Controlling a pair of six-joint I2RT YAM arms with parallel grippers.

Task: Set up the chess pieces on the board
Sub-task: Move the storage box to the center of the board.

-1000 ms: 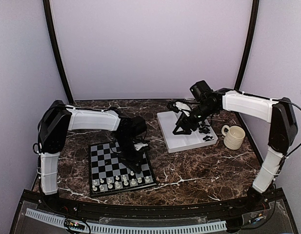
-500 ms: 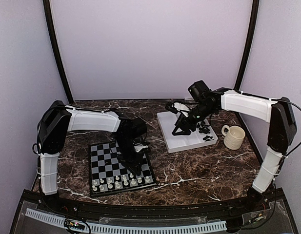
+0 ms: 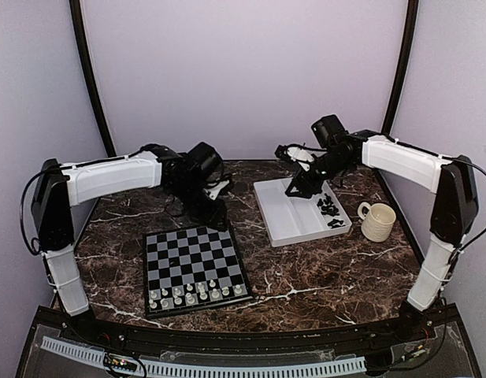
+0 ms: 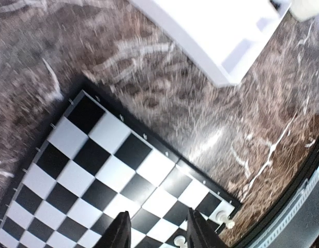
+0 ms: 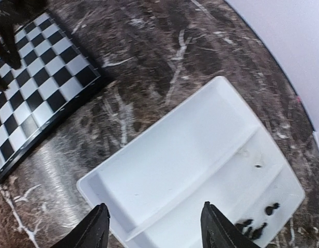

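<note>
Your left gripper (image 4: 158,214) hangs partly open with nothing between its fingers, above the far rim of the chessboard (image 3: 191,256). Your right gripper (image 5: 154,205) is spread wide and holds nothing, over the left compartment of the white tray (image 3: 286,213). The white chess pieces (image 3: 197,293) stand along the board's near edge. The black chess pieces (image 3: 331,211) lie in the tray's right compartment. A band of marble table (image 3: 306,272) separates the board's right rim from the tray's near corner. A cream mug (image 3: 377,220) sits just beside the tray's right edge.
</note>
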